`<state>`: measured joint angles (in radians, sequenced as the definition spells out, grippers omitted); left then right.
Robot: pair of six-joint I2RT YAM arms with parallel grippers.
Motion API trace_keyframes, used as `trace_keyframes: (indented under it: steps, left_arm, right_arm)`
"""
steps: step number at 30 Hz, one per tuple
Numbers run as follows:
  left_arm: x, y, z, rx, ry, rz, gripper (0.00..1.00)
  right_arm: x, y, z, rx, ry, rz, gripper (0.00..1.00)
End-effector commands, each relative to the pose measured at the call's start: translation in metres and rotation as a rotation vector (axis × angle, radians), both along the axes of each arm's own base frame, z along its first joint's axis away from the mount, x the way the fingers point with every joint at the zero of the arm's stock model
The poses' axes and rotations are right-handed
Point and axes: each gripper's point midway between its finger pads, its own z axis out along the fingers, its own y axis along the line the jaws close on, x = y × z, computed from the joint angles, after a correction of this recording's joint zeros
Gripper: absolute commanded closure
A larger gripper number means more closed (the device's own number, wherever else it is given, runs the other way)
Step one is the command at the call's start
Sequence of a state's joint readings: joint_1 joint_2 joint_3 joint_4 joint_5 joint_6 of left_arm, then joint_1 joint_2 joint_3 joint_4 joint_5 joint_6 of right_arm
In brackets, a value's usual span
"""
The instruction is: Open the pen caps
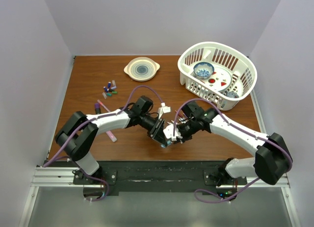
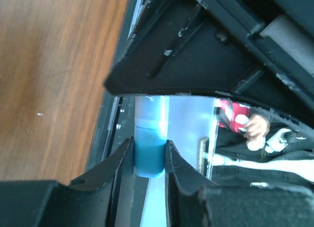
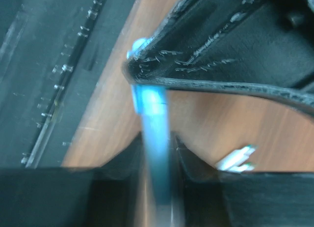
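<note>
Where loose pen caps (image 1: 110,88) cluster at ten o'clock on the desk (image 1: 88,74), bare wood lies beside them. At six o'clock, inside the near edge, the left hand (image 2: 148,146) clenches a blue pen (image 2: 148,163) and the right hand (image 3: 157,143) pinches its other end, the basket (image 1: 250,70) apart at two o'clock.

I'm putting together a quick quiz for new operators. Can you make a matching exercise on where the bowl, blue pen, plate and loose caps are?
Things:
1. bowl
2. blue pen
3. plate
4. loose caps

Places:
A. clamped in the left gripper
B. heaped just in front of the plate, to its left
C. inside the basket
D. far back, left of the basket

Pairs: 1-C, 2-A, 3-D, 4-B
</note>
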<state>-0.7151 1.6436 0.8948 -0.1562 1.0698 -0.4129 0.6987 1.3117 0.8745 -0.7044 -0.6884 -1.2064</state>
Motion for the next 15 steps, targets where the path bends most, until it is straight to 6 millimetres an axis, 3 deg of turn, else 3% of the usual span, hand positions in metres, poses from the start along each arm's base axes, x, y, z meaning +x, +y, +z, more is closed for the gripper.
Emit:
trace_keyframes:
  steps: [1,2,4,5,6,7,8,9,10,11,12,14,15]
  left_arm:
    - [0.003,-0.004,0.023,-0.077,-0.044,-0.002,0.86]
    - [0.013,-0.002,0.023,-0.059,-0.065,0.046,0.67]
    - [0.028,0.005,0.040,-0.082,-0.150,0.122,0.47]
    - [0.051,0.015,0.042,-0.062,-0.201,0.221,0.33]
    - [0.061,0.022,0.044,-0.058,-0.240,0.276,0.29]
    - [0.071,0.031,0.063,-0.087,-0.316,0.336,0.27]
    - [0.097,0.042,0.075,-0.101,-0.387,0.458,0.21]
    - [0.100,0.050,0.073,-0.103,-0.408,0.512,0.19]
    - [0.102,0.057,0.093,-0.150,-0.470,0.565,0.17]
    - [0.107,0.061,0.099,-0.161,-0.463,0.639,0.06]
    - [0.116,0.068,0.092,-0.168,-0.484,0.739,0.01]
    - [0.123,0.077,0.122,-0.321,-0.453,0.916,0.00]
    - [0.116,0.083,0.100,-0.331,-0.399,0.954,0.00]
  right_arm:
    - [0.003,0.004,0.006,-0.004,-0.008,-0.017,1.00]
    - [0.001,0.005,0.008,0.002,-0.003,-0.014,1.00]
    - [0.000,0.009,0.017,0.025,0.019,-0.035,1.00]
    - [0.000,0.010,0.021,0.032,0.031,-0.045,1.00]
    - [0.000,0.012,0.025,0.044,0.041,-0.057,1.00]
    - [0.000,0.018,0.033,0.066,0.077,-0.085,1.00]
    - [0.001,0.020,0.037,0.075,0.102,-0.107,1.00]
    - [0.004,0.025,0.043,0.098,0.120,-0.130,1.00]
    - [0.007,0.029,0.052,0.115,0.176,-0.191,1.00]
    - [0.008,0.033,0.056,0.133,0.217,-0.220,1.00]
    - [0.015,0.039,0.064,0.171,0.224,-0.249,1.00]
    - [0.022,0.045,0.074,0.205,0.323,-0.364,1.00]
    - [0.031,0.050,0.082,0.245,0.321,-0.390,1.00]
